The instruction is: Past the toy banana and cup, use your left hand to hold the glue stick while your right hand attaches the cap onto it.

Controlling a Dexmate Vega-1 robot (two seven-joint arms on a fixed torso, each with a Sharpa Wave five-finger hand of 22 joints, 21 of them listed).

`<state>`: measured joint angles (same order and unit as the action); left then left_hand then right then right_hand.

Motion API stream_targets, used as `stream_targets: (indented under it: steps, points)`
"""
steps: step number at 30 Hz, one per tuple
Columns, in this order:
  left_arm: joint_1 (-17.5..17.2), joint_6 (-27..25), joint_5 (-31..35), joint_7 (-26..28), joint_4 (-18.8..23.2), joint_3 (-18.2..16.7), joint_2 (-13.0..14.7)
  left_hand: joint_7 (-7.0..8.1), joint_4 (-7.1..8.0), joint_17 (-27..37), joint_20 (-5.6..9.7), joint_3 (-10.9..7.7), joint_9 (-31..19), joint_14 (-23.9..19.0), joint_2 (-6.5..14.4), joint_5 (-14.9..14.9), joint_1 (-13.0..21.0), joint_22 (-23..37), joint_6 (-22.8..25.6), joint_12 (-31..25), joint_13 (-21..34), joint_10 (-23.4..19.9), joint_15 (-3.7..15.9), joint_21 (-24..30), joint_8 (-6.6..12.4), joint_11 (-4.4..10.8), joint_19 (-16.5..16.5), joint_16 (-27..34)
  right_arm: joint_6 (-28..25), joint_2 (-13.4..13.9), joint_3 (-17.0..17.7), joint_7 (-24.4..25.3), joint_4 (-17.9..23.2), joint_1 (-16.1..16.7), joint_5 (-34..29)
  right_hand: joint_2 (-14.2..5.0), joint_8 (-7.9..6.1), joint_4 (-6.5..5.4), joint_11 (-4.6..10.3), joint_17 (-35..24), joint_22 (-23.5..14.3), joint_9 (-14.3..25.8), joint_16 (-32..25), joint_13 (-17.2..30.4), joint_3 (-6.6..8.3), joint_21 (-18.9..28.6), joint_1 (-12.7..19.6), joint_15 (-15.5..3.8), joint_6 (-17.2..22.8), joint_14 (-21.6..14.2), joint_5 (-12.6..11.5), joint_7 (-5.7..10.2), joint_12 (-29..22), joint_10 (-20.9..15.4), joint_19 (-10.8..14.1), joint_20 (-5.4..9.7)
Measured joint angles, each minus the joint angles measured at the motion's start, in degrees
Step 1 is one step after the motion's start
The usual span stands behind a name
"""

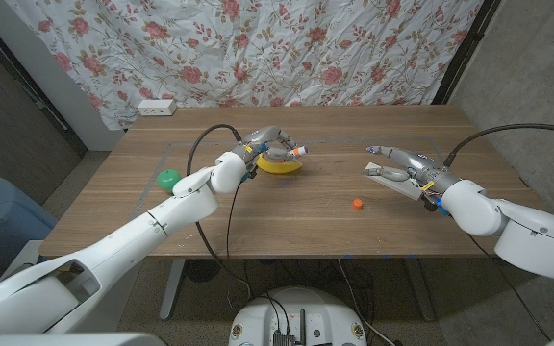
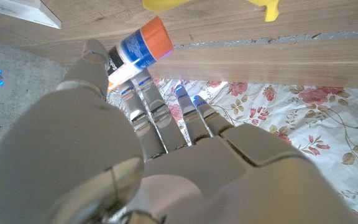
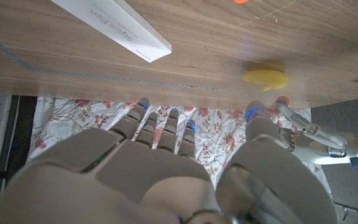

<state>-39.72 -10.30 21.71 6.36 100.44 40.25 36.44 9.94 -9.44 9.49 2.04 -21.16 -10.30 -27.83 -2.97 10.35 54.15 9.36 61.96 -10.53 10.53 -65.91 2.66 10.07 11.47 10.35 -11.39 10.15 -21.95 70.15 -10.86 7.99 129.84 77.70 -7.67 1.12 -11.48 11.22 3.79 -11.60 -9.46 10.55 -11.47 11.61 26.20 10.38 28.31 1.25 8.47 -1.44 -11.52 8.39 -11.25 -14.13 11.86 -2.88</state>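
The glue stick (image 1: 294, 152) is pinched in the left hand (image 1: 269, 147) fingers (image 2: 143, 102), above the banana (image 1: 280, 165). The cap (image 1: 357, 204) lies on the desk (image 1: 287, 226), at eight o'clock from the right hand (image 1: 400, 165), whose fingers are spread around nothing.

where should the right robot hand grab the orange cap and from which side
Judging by the head view, pinch the orange cap across its sides from above: it is small, low on the bare table, with nothing beside it. The right robot hand is open just behind it, so a short move toward the robot should do.
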Motion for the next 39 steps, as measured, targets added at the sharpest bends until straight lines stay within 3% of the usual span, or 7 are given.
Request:
stream_targets:
  steps: [7, 11, 18, 19, 21, 39]
  points:
    - [-0.2, 1.0, -1.2, 1.4, -0.9, -0.1, -0.4, 0.00, -0.08, 0.0, 0.00, 0.08, 0.0, 0.0, 0.0, 0.0, 0.0, 0.0, 0.0, -0.1, 0.0, 0.0, 0.00, 0.0, -0.12, 0.00, 0.0, 0.0, -4.1, 2.7, -0.7, -2.6, 2.6, -0.3, -1.4, 1.75, -0.78, 0.00, 0.24, 0.0, 0.0, 0.0, 0.0, 0.0, 0.00, 0.0, 1.8, -0.01, 0.7, 0.0, 0.0, -0.74, 0.0, 0.2, 0.0, -0.01]
    - [-0.3, 1.8, -1.8, 2.2, -1.4, -0.1, -0.7, 0.00, -0.09, 0.0, 0.00, 0.08, 0.0, 0.0, 0.0, -0.1, 0.0, 0.0, 0.0, -0.1, 0.0, 0.0, 0.00, 0.0, -0.18, 0.00, 0.0, 0.0, -5.9, 4.4, -1.1, -3.6, 3.9, -0.3, -1.9, 2.87, -1.05, -0.19, 1.56, 0.0, 0.0, 0.0, -0.4, 0.0, 0.14, 0.0, 2.9, -0.66, 1.7, 0.0, 0.1, -1.65, -0.2, -1.1, 0.0, -0.01]
    - [-0.3, 3.7, -2.9, 3.4, -1.4, -0.1, -0.7, 0.00, -0.16, -0.2, 0.32, 0.15, 0.0, 0.0, 0.7, 0.1, -0.7, 0.0, 0.0, -0.1, 0.0, 0.0, 0.00, 0.0, -0.47, 0.00, 0.3, 0.0, -5.9, 6.6, -3.4, -3.6, 5.7, -2.0, -1.9, 3.31, -1.49, -0.41, 2.27, 0.0, 0.0, 0.0, -0.4, 0.0, 0.06, 0.0, 3.3, -0.86, 2.6, -0.2, 0.4, -1.72, -0.2, -1.2, -0.2, 0.22]
    - [-0.2, 4.1, -3.1, 3.7, -3.1, -0.2, -1.3, 0.00, -0.16, -0.2, 0.32, 0.15, 0.0, 0.0, 0.7, 0.1, -0.7, 0.0, 0.0, -0.1, 0.0, 0.0, 0.00, 0.0, -0.63, 0.04, 0.3, 0.0, -8.9, 6.7, -3.6, -6.6, 5.7, -2.1, -4.3, 3.31, -1.49, -0.41, 2.27, 0.0, 0.0, 0.0, -0.4, 0.0, 0.06, 0.0, 3.3, -0.86, 2.6, -0.2, 0.4, -1.72, -0.2, -1.2, -0.2, 0.22]
    - [-0.2, 4.6, -3.4, 4.0, -3.1, -0.2, -1.3, 0.00, -0.17, -0.2, 0.32, 0.15, 0.0, 0.0, 0.7, 0.1, -0.7, 0.0, 0.0, -0.1, 0.0, 0.2, 0.00, 0.0, -0.64, 0.21, 0.3, 0.0, -8.9, 7.3, -4.6, -6.6, 6.2, -3.1, -4.3, 3.31, -1.49, -0.41, 2.49, 0.0, 0.0, 0.0, -0.4, 0.0, 0.06, 0.0, 3.3, -0.86, 2.6, -0.2, 0.4, -1.72, -0.2, -1.4, -0.2, 0.22]
    - [0.2, 8.1, -6.3, 6.1, -6.5, -0.8, -3.6, 0.00, -0.21, -0.2, 0.08, 0.19, 0.0, 0.0, 0.7, 0.1, -0.7, 0.0, 0.0, 0.0, 0.0, 0.2, 0.00, 0.0, -0.55, 0.21, 0.5, 0.0, -11.3, 7.8, -13.1, -17.4, 7.0, -11.1, -13.3, 3.92, -1.49, -0.64, 2.99, 0.0, 0.0, 0.0, -0.9, 0.0, 0.64, 0.0, 5.6, -1.27, 2.8, -0.6, 0.4, -1.46, -0.2, -1.8, 0.0, 0.00]
